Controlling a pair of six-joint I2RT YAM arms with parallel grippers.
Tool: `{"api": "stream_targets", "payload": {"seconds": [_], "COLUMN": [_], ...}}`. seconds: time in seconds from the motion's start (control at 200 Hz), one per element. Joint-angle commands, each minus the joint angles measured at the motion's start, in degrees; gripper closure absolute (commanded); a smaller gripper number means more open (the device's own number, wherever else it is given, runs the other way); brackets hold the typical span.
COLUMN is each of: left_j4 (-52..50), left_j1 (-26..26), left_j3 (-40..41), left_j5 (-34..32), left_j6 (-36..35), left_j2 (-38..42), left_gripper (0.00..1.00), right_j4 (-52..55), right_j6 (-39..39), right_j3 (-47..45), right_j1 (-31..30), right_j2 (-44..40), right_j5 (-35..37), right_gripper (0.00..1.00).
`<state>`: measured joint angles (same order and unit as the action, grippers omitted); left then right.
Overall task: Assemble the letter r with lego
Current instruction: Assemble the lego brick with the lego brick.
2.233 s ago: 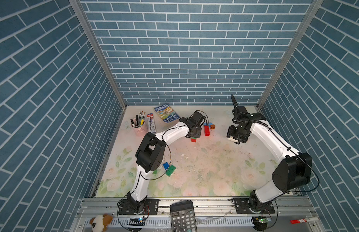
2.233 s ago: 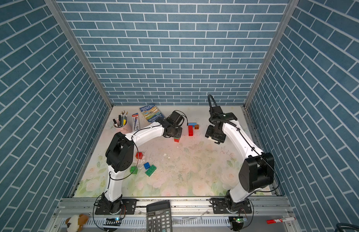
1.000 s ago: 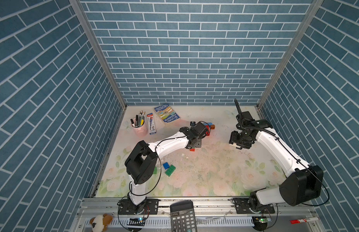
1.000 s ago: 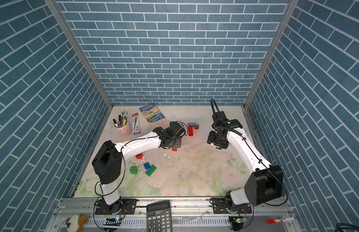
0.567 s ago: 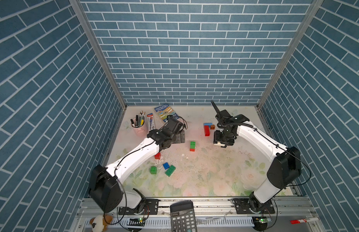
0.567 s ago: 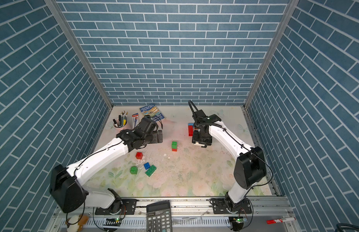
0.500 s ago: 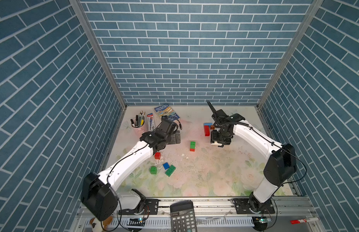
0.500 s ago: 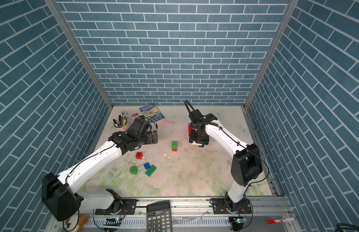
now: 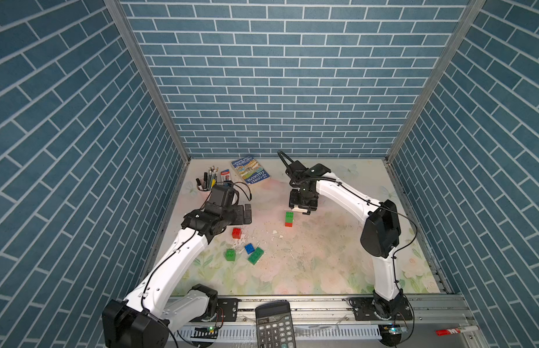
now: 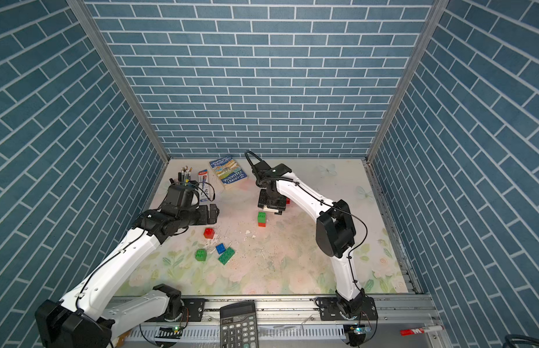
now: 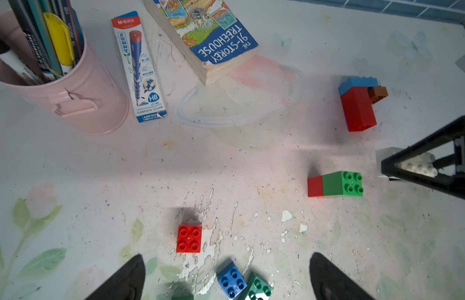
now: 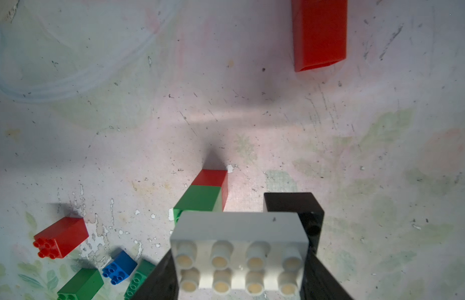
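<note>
A green lego brick stacked on a red one [image 9: 289,219] [image 11: 335,184] stands mid-table. My right gripper [image 9: 303,208] [image 12: 239,259] hangs just behind and above this stack, shut on a white oblong brick [image 12: 239,249] with its studs toward the camera. My left gripper [image 9: 247,214] [image 11: 226,275] is open and empty, left of the stack and above the loose bricks. These are a red square [image 9: 236,233] [image 11: 189,238], a blue square [image 9: 249,248], a green oblong [image 9: 256,255] and a green square [image 9: 230,255]. A red, light blue and brown assembly [image 11: 357,104] lies behind the right arm.
A pink pencil cup [image 9: 205,183], a pencil box [image 11: 139,67] and a book [image 9: 250,170] sit at the back left. A calculator [image 9: 274,324] and a red marker [image 9: 455,331] lie on the front rail. Blue brick walls close three sides.
My left gripper opened, left the green-on-red stack standing and drew back to the left. My right arm carried the white brick leftward to the stack.
</note>
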<state>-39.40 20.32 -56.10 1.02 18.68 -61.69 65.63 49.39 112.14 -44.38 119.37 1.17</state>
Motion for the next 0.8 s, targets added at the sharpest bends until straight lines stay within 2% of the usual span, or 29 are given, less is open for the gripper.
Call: {"api": "stream_targets", "payload": {"seconds": [0.0,0.215,0.795], "left_j4": [-1.7,-0.3,0.0], "left_j1": [-1.2,-2.1,-2.9], "left_j3": [1.0,2.6,3.2], "left_j5": [3.1,6.2,6.3], "left_j6": [-3.3,-3.5,-3.3], "left_j2": [1.4,2.5,3.3], "left_gripper": [0.00,0.00,0.00], "right_j4": [4.8,7.8,2.6], "right_j6": [5.1,6.8,5.5], "right_j3": [3.8,8.1,2.2], "right_j1": [-1.2,-2.7,-3.0], "right_j2": [2.3,5.4,4.5], "right_j5": [2.4,3.0,0.7], "right_gripper": [1.00,1.00,1.00]}}
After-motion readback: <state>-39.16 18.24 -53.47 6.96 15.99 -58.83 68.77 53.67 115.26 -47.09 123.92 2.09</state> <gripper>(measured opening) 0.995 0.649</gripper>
